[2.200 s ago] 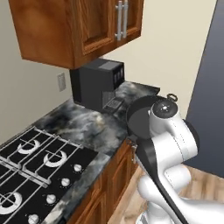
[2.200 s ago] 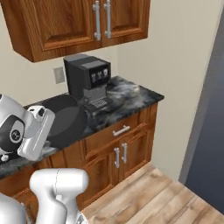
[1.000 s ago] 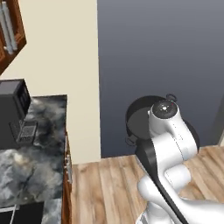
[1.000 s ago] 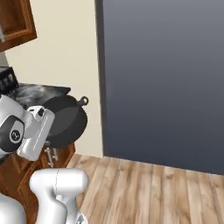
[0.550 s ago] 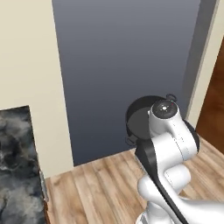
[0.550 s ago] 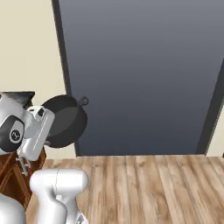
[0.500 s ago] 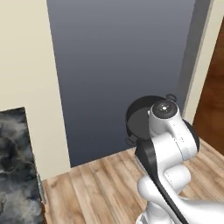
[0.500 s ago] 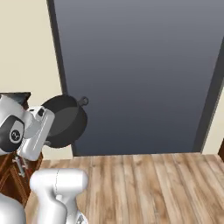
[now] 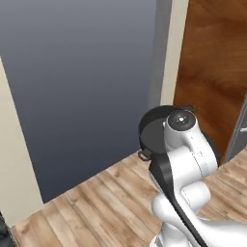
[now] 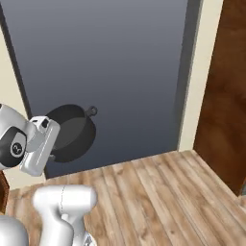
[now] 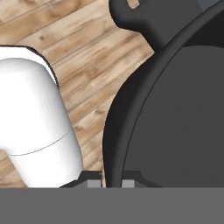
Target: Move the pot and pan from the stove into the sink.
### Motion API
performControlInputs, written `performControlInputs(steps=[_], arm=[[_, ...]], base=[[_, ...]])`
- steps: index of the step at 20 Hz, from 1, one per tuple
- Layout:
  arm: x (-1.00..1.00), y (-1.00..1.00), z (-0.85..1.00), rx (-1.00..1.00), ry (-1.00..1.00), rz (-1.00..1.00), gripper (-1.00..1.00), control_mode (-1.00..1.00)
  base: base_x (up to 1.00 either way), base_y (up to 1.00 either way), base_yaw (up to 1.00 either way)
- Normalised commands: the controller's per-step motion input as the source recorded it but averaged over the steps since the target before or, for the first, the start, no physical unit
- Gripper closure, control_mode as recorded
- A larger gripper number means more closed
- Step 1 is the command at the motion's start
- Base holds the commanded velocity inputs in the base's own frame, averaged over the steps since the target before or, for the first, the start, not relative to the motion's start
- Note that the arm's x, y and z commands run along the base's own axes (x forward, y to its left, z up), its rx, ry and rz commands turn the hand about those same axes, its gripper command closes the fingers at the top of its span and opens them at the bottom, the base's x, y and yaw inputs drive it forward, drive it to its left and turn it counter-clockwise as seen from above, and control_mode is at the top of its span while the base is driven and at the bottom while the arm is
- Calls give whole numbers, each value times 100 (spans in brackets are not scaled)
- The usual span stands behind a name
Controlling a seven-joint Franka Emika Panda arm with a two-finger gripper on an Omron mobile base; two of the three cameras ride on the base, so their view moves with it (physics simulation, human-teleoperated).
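The base has swung away from the counter toward a grey door and wood floor, the gripper still pinching the pot by its rim, held aloft, so the sink lies elsewhere.

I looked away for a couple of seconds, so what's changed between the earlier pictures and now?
The base has turned away from the counter with the stove and coffee machine; the views now face a grey panel and wood floor. The pot stayed clamped by its rim in the gripper, carried in the same pose.
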Motion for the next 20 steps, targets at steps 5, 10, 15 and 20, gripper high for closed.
performControlInputs(steps=[5, 10, 15, 20], arm=[[0, 0, 0, 0, 0, 0, 100, 100], [0, 0, 0, 0, 0, 0, 100, 100], [0, 0, 0, 0, 0, 0, 100, 100], [0, 0, 0, 0, 0, 0, 100, 100]], base=[[4, -31, -45], [4, -35, -44], [3, -41, -42], [2, -44, -40]])
